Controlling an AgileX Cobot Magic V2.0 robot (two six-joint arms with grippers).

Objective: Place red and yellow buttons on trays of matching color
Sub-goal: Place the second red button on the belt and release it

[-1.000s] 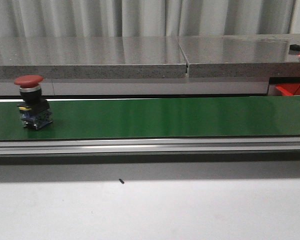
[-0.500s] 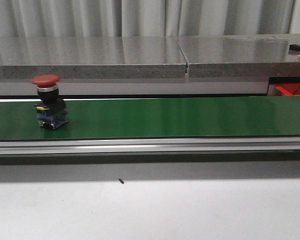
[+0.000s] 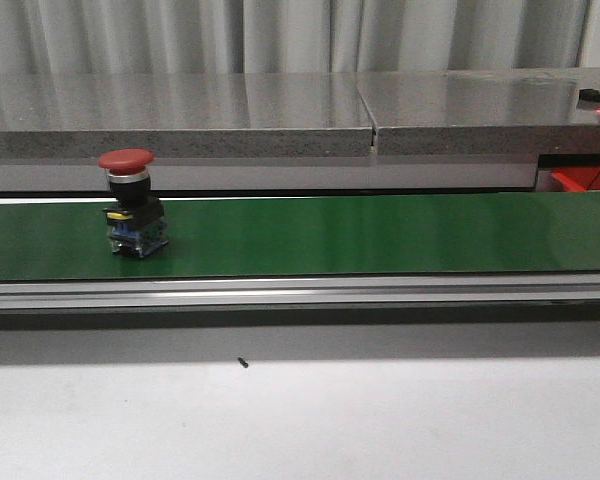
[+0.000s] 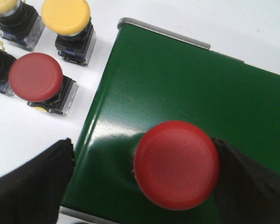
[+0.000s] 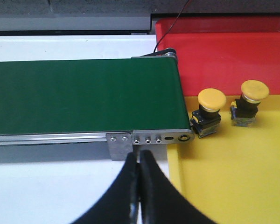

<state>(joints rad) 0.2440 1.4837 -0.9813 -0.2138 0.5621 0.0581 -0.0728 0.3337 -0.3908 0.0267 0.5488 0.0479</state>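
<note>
now a red button [image 3: 133, 213] stands upright on the green conveyor belt [image 3: 380, 233], toward the 9 o'clock end of the front view, with neither arm visible there. in the left wrist view the left gripper [image 4: 142, 184] is spread wide, its dark fingers [image 4: 32, 186] flanking the same red button [image 4: 176, 164] without clearly touching it; off the belt at 10 o'clock sit another red button [image 4: 36, 77] and a yellow button [image 4: 66, 16]. the right gripper [image 5: 139, 186] is pinched closed on nothing. at its 2 o'clock, two yellow buttons [image 5: 211, 99] rest on the yellow tray [image 5: 233, 163], the red tray [image 5: 224, 56] behind.
</note>
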